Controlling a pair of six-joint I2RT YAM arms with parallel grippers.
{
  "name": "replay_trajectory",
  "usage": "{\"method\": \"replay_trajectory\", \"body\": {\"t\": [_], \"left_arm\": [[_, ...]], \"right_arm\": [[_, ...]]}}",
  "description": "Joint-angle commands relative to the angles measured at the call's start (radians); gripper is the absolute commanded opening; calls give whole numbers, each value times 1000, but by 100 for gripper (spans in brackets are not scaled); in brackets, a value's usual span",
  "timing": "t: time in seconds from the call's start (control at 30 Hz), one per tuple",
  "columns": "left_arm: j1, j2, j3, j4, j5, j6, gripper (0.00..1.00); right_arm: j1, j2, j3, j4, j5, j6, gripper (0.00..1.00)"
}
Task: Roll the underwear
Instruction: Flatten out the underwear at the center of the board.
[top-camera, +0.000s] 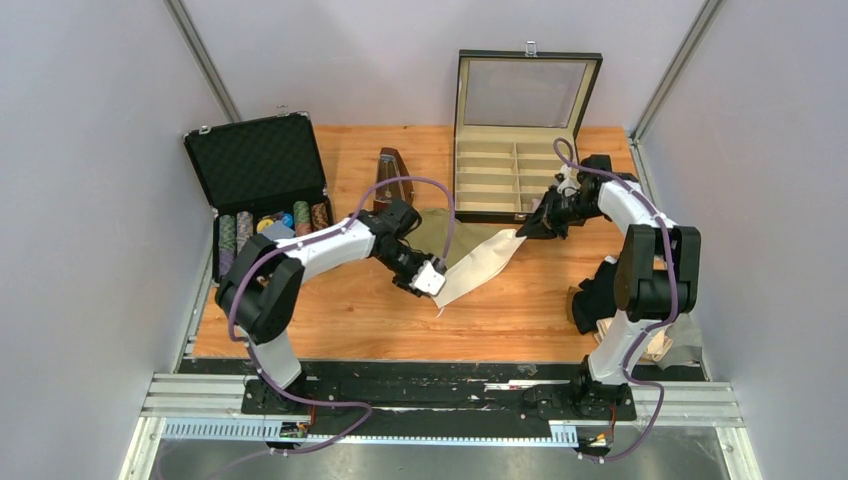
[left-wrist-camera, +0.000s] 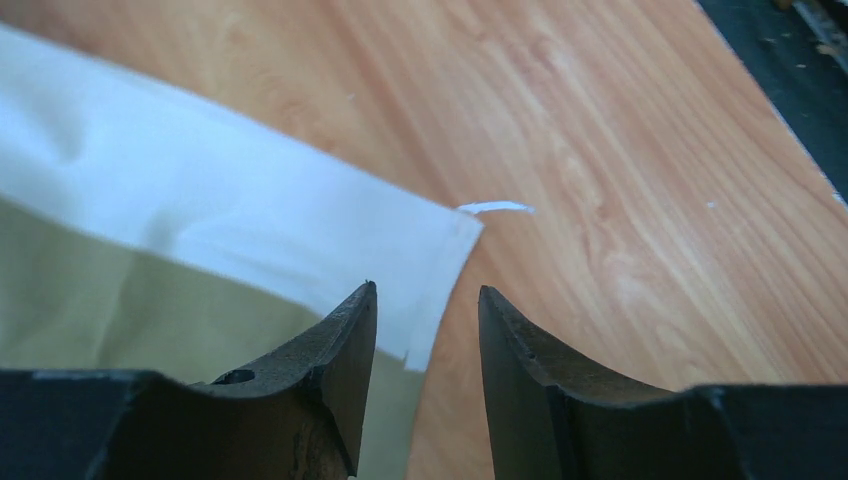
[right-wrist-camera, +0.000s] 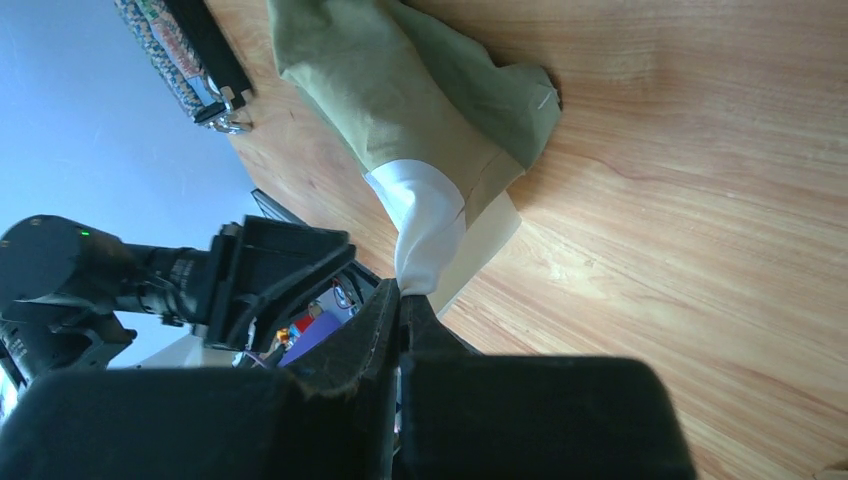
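Observation:
The olive-khaki underwear (top-camera: 432, 236) lies mid-table, its pale waistband (top-camera: 487, 260) stretched between my two grippers. My right gripper (top-camera: 527, 228) is shut on the waistband's far right end; in the right wrist view (right-wrist-camera: 402, 295) the white band (right-wrist-camera: 425, 225) runs into the closed fingertips, with the olive cloth (right-wrist-camera: 400, 90) beyond. My left gripper (top-camera: 432, 280) is open at the band's near left corner. In the left wrist view (left-wrist-camera: 425, 292) that corner (left-wrist-camera: 440, 260) sits just in front of the gap and is not pinched. A dark pile of black underwear (top-camera: 598, 296) lies by the right arm's base.
An open black case (top-camera: 262, 165) with poker chips stands at the back left. A wooden metronome (top-camera: 392, 178) stands behind the left arm. An open wooden box (top-camera: 515, 180) with compartments stands at the back, just behind the right gripper. Some pale cloth (top-camera: 657, 347) lies at the table's right edge.

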Motion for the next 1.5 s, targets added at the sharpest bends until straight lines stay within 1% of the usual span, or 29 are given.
{"method": "replay_trajectory", "body": {"t": [0.0, 0.13, 0.3, 0.4, 0.5, 0.8, 0.93, 1.0, 1.03, 1.07, 1.1, 1.17, 1.27, 1.33, 1.4, 1.43, 1.47], "left_arm": [[-63, 42, 57, -200, 66, 237, 50], [-95, 45, 15, -101, 10, 193, 46], [-129, 78, 2, -49, -74, 179, 42], [-139, 109, 8, -56, -122, 193, 38], [-146, 122, 2, -45, -156, 199, 37], [-157, 148, -19, 28, -199, 178, 36], [-164, 171, -14, 51, -213, 187, 28], [-166, 187, -1, 37, -218, 198, 21], [-166, 196, 2, 30, -225, 209, 16], [-166, 200, 14, 10, -226, 215, 12], [-166, 205, 20, -2, -231, 220, 4], [-166, 200, 39, -36, -229, 215, 0], [-156, 152, 37, -39, -211, 172, 0], [-140, 97, 34, -24, -216, 121, 0], [-118, 33, 57, -19, -223, 26, 0], [-111, -9, 70, -19, -226, -56, 0], [-102, -30, 102, -20, -235, -98, 0]], "right_arm": [[-1, 19, 45, 18, -3, 18, 0], [-11, 17, 50, 18, -15, 47, 0], [-12, -1, 14, 37, -24, 78, 0], [-12, -6, 0, 38, -21, 80, 0], [-12, -8, 0, 38, -21, 83, 0], [-12, -22, -41, 44, -14, 81, 0], [-12, -24, -47, 45, -4, 74, 0], [-12, -22, -42, 44, 1, 69, 0], [-12, -21, -36, 44, 5, 65, 0], [-12, -20, -31, 43, 9, 61, 0], [-12, -19, -26, 43, 16, 55, 0], [-12, -17, -8, 33, 29, 41, 0], [-17, -6, 42, 5, 7, -28, 0], [-28, 26, 113, -51, -15, -90, 0], [-25, 79, 237, -182, -60, -263, 0], [-23, 101, 302, -256, -67, -320, 0], [-25, 101, 345, -294, -72, -352, 0]]}}
